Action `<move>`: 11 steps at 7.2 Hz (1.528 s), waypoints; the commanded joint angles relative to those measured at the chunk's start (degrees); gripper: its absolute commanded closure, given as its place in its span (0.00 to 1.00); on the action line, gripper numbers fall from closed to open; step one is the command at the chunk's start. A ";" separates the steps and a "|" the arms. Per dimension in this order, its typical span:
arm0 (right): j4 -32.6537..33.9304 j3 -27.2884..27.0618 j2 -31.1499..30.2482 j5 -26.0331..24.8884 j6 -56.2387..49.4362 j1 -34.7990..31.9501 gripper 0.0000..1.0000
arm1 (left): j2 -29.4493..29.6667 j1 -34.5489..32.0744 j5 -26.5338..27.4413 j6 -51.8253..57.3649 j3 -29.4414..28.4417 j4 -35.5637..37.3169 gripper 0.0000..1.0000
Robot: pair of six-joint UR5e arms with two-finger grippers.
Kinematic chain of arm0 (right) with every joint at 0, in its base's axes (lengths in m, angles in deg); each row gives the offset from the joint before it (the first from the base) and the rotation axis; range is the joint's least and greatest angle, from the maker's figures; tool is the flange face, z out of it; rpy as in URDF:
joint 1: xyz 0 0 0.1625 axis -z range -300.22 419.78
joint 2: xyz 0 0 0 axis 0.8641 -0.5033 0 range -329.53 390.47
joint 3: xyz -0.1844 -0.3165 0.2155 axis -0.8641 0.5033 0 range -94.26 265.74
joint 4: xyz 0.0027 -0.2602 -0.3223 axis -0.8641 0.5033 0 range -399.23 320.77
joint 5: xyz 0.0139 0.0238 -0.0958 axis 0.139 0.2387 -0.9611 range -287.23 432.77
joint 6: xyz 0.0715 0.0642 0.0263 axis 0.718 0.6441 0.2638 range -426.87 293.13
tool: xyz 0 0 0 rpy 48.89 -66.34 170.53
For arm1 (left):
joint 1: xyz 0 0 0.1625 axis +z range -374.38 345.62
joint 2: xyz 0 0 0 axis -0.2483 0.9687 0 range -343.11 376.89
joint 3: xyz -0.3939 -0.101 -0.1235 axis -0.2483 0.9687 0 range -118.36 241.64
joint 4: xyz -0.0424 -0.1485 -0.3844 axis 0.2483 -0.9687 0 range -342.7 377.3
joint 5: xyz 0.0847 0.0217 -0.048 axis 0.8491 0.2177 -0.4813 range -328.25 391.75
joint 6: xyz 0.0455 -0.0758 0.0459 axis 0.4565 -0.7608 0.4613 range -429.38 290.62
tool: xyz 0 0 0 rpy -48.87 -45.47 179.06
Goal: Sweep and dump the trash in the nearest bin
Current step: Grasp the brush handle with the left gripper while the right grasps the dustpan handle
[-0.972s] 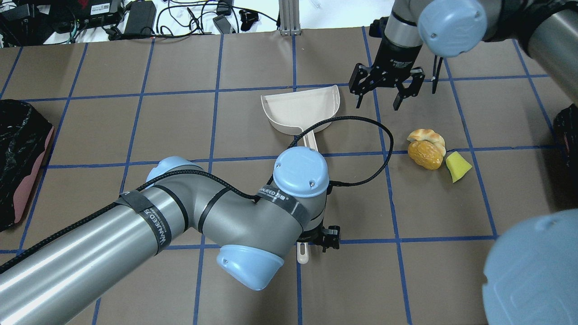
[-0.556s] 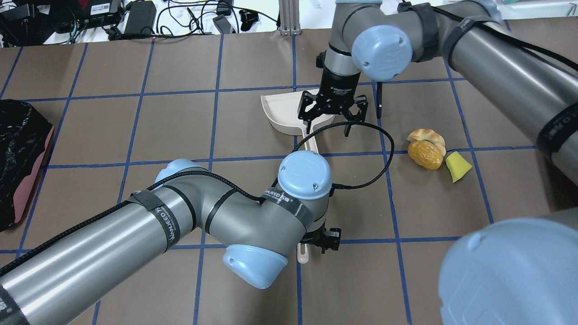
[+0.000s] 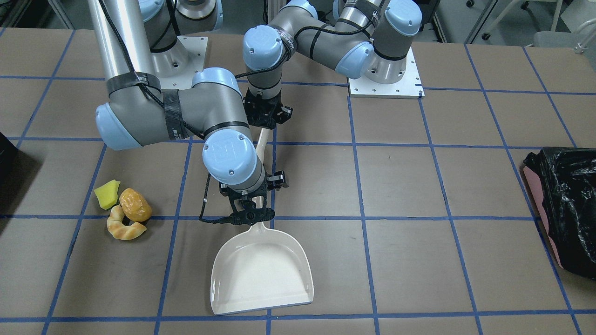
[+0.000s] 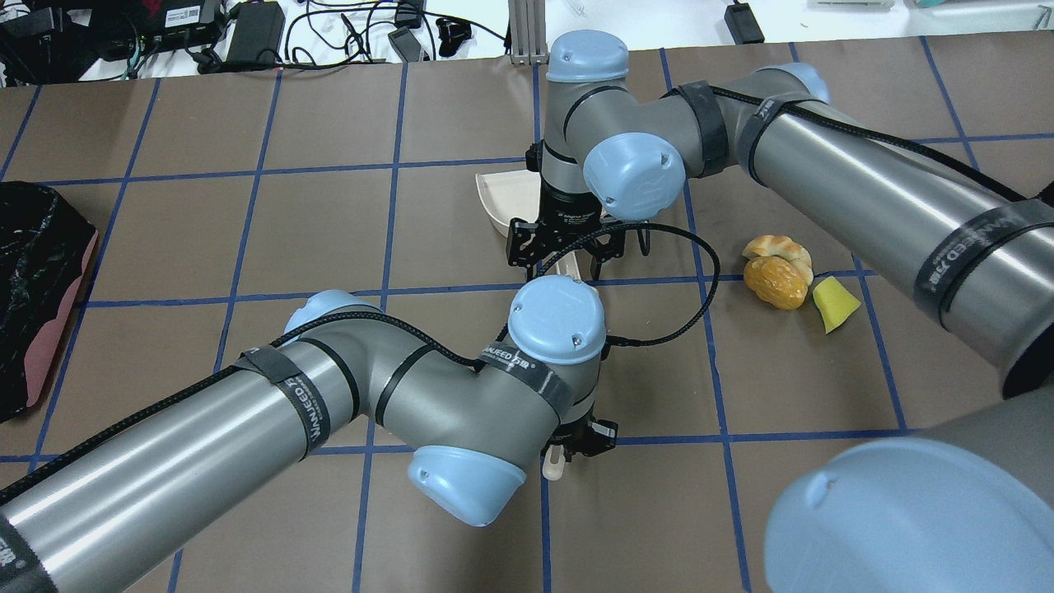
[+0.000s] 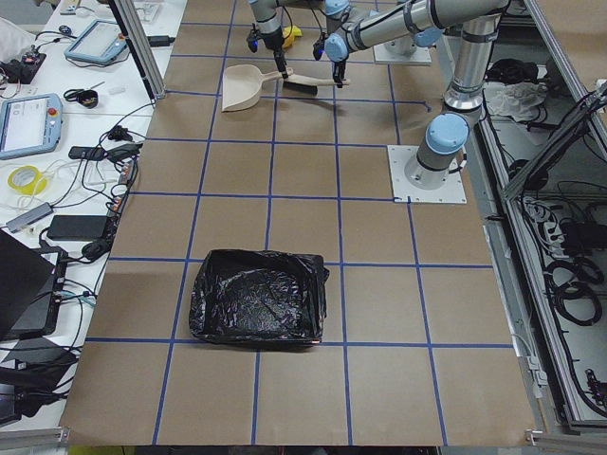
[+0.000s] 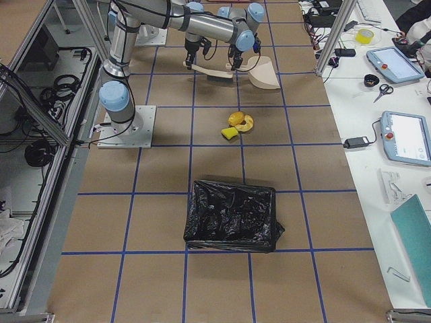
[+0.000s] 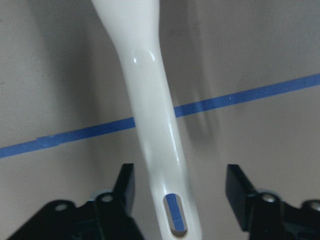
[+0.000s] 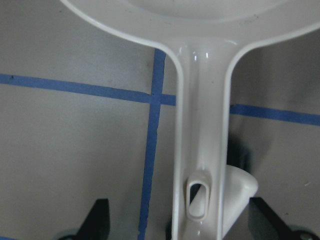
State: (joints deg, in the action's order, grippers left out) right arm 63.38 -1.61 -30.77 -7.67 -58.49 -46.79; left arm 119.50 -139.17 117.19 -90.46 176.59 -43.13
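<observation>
Both arms are lining up on their tools, and nothing is grasped yet. The right gripper (image 3: pixel 247 215) hangs straight down over the handle of the cream plastic dustpan (image 3: pixel 260 272) at the centre of the front view. Its fingers (image 8: pixel 98 222) are spread to either side of the handle. The left gripper (image 3: pixel 266 115), just above it in that view, also points down. Its fingers (image 7: pixel 125 184) are closing, astride the slotted end of the white-handled brush (image 5: pixel 302 85).

To do this well, I would lower each gripper until its handle sits centred between the pads. Then close squarely, so neither tool twists.

The yellow-green spongy wedge (image 3: pixel 106 194), glossy brown bread roll (image 3: pixel 135 204) and pale golden croissant (image 3: pixel 125 229) lie bunched on the brown bench (image 3: pixel 419 209) at lower left. The all-black bin (image 6: pixel 233 184) sits low in the right-side view.
</observation>
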 commanded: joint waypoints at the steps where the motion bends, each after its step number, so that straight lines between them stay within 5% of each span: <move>1: 1.10 -1.51 0.50 -0.15 -0.03 0.22 0.22 | -0.91 0.68 0.25 0.94 -0.52 -2.04 1.00; 2: 0.57 -1.60 0.33 -0.15 0.58 0.31 0.52 | -2.13 0.69 0.69 0.43 -0.61 -6.15 1.00; 4: -0.22 -1.17 0.33 -0.15 0.93 0.40 0.95 | -3.80 1.21 1.74 -1.07 -1.57 -13.62 1.00; 5: -0.22 -0.81 0.24 -0.15 1.02 0.40 1.00 | -4.86 1.74 3.49 -1.07 -2.97 -17.66 1.00; 9: -0.22 -1.07 -0.55 -3.23 1.02 0.49 1.00 | -7.33 7.54 3.59 1.73 -6.49 -22.79 1.00; 11: 0.22 -1.25 -0.38 -2.88 1.02 0.49 0.22 | -6.80 7.81 9.55 2.53 -8.51 -24.11 1.00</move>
State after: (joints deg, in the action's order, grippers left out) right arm 63.40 -2.73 -31.22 -10.71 -57.48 -46.29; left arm 112.47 -131.74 123.87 -88.57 169.31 -66.64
